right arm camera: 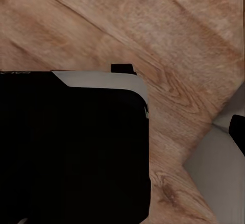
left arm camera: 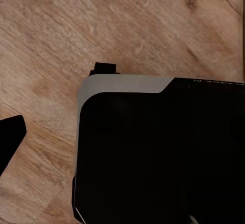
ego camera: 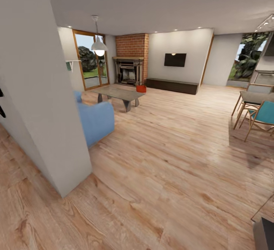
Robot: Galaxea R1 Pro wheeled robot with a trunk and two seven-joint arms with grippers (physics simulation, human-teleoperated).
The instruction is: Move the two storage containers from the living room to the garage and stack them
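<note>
I am in the living room, on its light wood plank flooring [ego camera: 171, 147]. One orange-red storage container [ego camera: 141, 88] stands far ahead on the planks, between the coffee table [ego camera: 118, 93] and the long dark bench [ego camera: 173, 86]. The garage is out of view. In the left wrist view one dark fingertip [left arm camera: 10, 137] pokes in beside my black base [left arm camera: 158, 152], above the planks. The right wrist view has a similar dark fingertip [right arm camera: 238, 132] next to the base [right arm camera: 71, 147]. Nothing is held that I can see.
A white wall corner [ego camera: 57, 128] juts in close on my left, with the light blue sofa [ego camera: 95, 121] behind it. A dining table with chairs [ego camera: 258, 109] stands at the right. The black TV [ego camera: 175, 59] and brick fireplace [ego camera: 129, 69] are on the far wall.
</note>
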